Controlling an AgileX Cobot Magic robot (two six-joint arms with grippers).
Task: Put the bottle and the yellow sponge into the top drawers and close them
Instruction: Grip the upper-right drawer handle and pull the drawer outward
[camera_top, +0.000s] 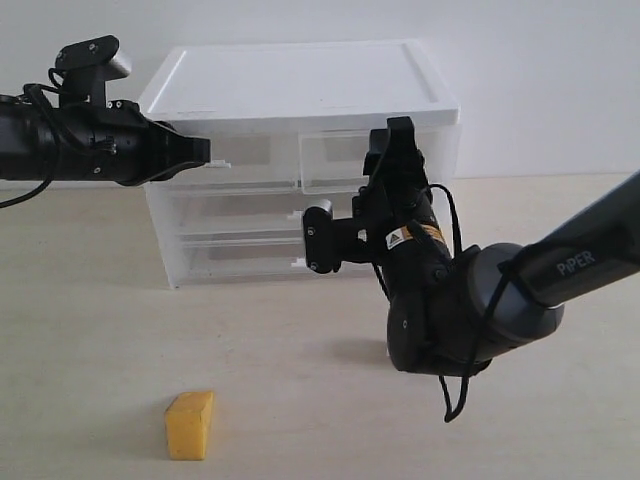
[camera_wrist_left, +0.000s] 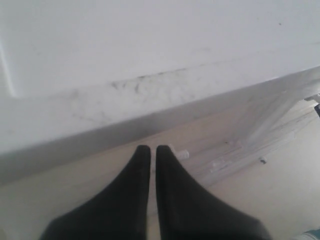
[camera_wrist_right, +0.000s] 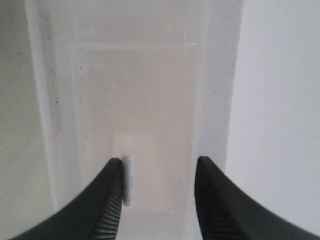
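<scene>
In the exterior view a white drawer cabinet (camera_top: 300, 80) stands at the back of the pale table (camera_top: 100, 330). The two small half-width drawers sit side by side under its lid, the top left drawer (camera_top: 255, 150) and the top right drawer (camera_top: 335, 160). From here it is hard to tell whether either is pushed fully in. The left tool (camera_top: 205, 150) reaches in level from the left. Its tip is brought to a point just beside the little white tab (camera_top: 222, 163) on the top left drawer. The right tool (camera_top: 392, 150) is held up in front of the top right drawer and hides part of its face. The yellow sponge (camera_top: 190, 425) lies alone on the table near the front edge, well apart from the cabinet and both arms.

In the left wrist view the left tool (camera_wrist_left: 152, 150) has its two black fingers drawn together, with only a thin slit between them and nothing in it. Its tip is below the cabinet lid (camera_wrist_left: 150, 50), and the tab (camera_wrist_left: 182, 154) is just beside it.

In the right wrist view the right tool (camera_wrist_right: 160, 170) is partly open and holds nothing. It faces the translucent front of the top right drawer (camera_wrist_right: 150, 100). That drawer's tab handle (camera_wrist_right: 129, 180) lies between the fingers, close against one of them.
</scene>
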